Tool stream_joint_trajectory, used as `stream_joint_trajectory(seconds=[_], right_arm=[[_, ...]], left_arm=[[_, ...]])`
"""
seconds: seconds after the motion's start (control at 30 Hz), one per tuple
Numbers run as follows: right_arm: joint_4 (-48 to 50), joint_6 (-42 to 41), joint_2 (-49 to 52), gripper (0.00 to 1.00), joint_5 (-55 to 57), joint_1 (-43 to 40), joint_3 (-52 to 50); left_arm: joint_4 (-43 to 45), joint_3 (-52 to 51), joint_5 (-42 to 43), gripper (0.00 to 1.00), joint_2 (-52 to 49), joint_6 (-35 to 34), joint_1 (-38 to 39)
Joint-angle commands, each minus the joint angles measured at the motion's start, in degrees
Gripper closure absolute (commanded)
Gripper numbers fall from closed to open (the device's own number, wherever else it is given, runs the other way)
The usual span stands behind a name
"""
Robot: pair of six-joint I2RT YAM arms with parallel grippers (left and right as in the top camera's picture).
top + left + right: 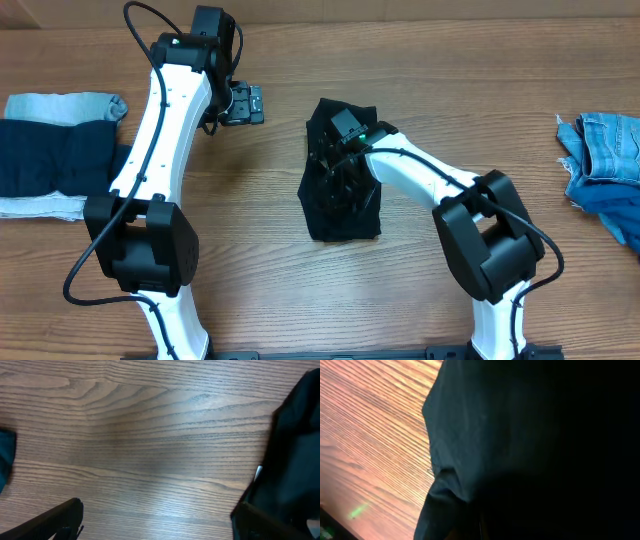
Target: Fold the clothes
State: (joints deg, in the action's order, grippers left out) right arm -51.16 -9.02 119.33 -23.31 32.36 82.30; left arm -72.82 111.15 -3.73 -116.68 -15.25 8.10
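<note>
The black garment (345, 215) lies bunched in a narrow heap at the table's middle. It also shows at the right edge of the left wrist view (296, 435). It fills most of the right wrist view (520, 435). My right gripper (338, 170) is down on its lower part, shut on the cloth, with its fingers buried in black fabric. My left gripper (248, 103) hangs open over bare wood to the garment's left, nothing between its fingers (55, 520).
A stack of folded clothes, dark navy (50, 155) over light denim (65, 103), sits at the left edge. A loose heap of blue denim clothes (605, 160) lies at the right edge. Wooden table (260, 200) lies between them.
</note>
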Motion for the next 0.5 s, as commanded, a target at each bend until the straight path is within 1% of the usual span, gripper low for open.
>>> stream_joint_trajectory(seconds=[0.0,0.1,0.13,0.23,0.33,0.4,0.47], right_arm=[[-0.3,0.5,-0.3,0.96,-0.8,-1.4,1.8],[-0.7,6.5,-2.3,0.94,-0.8,-2.0,7.3],[-0.7,8.0,-4.0,0.93,-0.1,-2.9,11.3],[-0.4,7.1,-5.7,0.93,1.3,-6.2,18.7],[1.7,5.8,-4.3,0.94,1.2,-8.5,19.0],[3.3,5.8,-0.9,0.96,1.4,-8.5,18.7],[6.8,4.8,2.3,0.96,1.5,-8.5,17.9]], left_arm=[[0.0,0.4,-0.7,0.00,-0.1,0.3,-0.2],[0.0,0.4,-0.7,0.00,-0.1,0.3,-0.2],[0.0,0.4,-0.7,0.00,-0.1,0.2,-0.2],[0.0,0.4,-0.7,0.00,-0.1,0.2,-0.2],[0.0,0.4,-0.7,0.00,-0.1,0.3,-0.2],[0.0,0.4,-0.7,0.00,-0.1,0.3,-0.2],[0.0,0.4,-0.7,0.00,-0.1,0.3,-0.2]])
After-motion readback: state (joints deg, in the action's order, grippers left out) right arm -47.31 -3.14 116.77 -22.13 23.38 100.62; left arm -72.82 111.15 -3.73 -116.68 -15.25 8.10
